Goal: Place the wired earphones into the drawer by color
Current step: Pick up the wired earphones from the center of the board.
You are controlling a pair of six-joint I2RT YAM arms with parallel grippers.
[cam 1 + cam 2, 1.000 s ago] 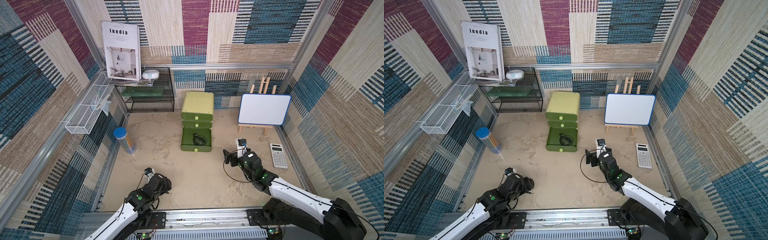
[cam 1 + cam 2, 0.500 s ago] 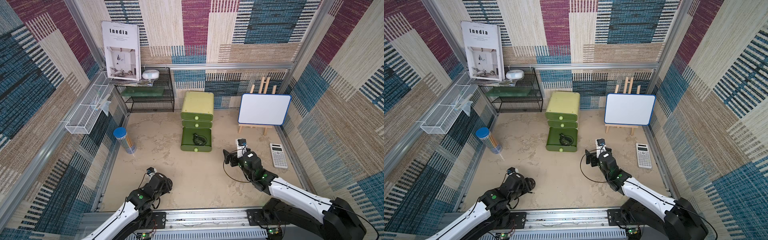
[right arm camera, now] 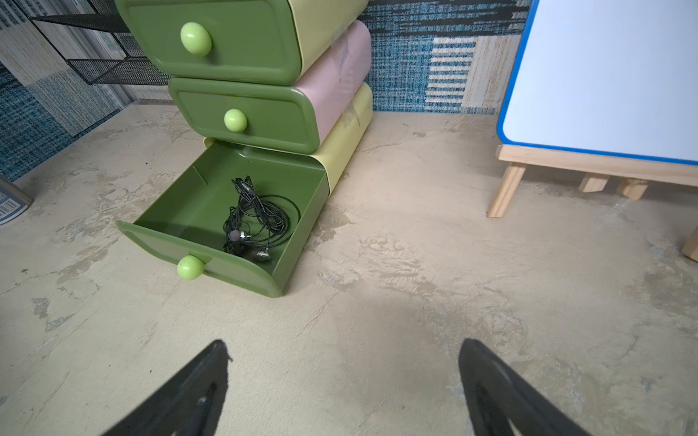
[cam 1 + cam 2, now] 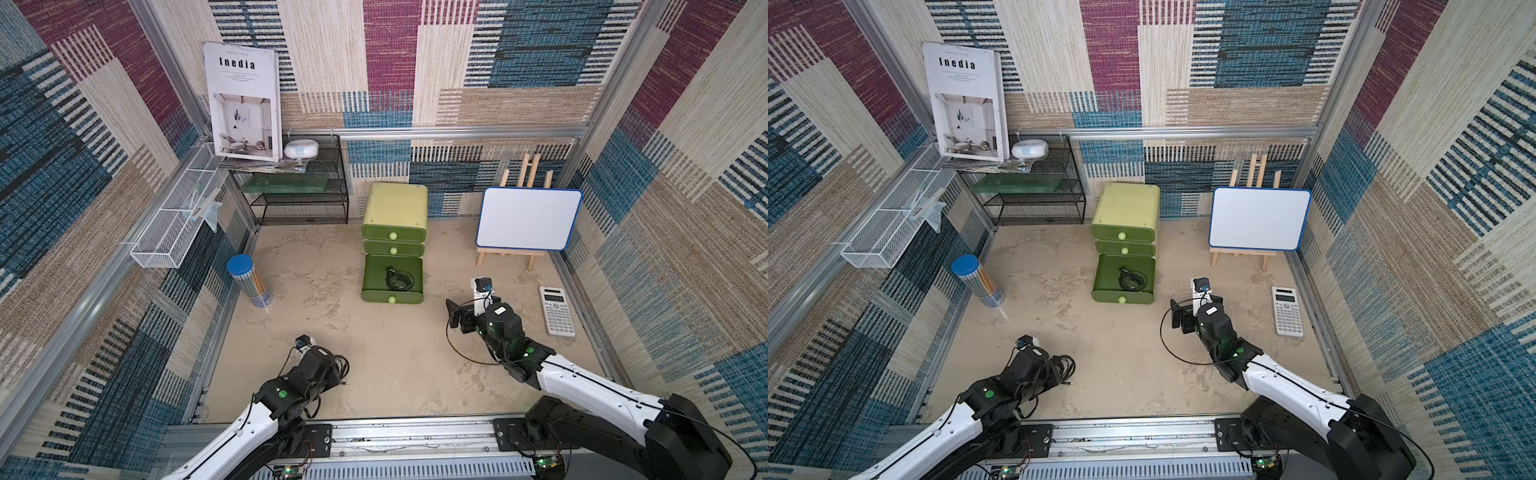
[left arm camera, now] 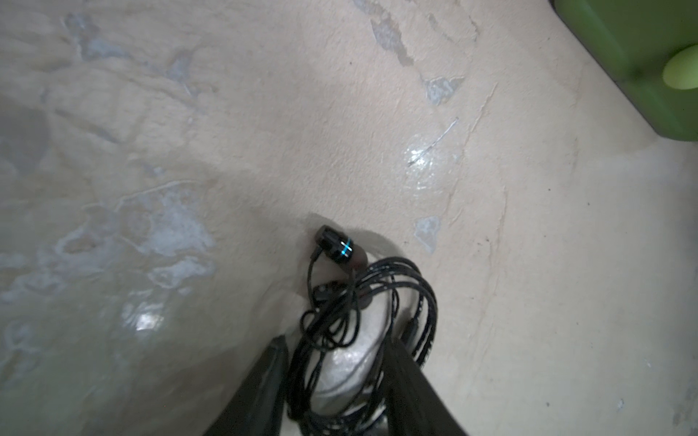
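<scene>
Both top views are bright, evenly lit and sharp, bowed at the edges. The left wrist view is dimmer and soft, with glare on the floor (image 5: 426,162) and a soft shadow beside the black earphones (image 5: 428,302).

Both top views high, looking down, wrist views low, close, all sharing drawer stack (image 4: 394,208)

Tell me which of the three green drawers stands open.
The bottom drawer: it is pulled out, with black earphones lying inside. The middle drawer and the top drawer above it are shut.

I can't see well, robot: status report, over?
Left pincer astride black coiled-cable earphones, grip unclear. Right pincer open, empty. Green plastic bottom drawer open, path clear.
</scene>
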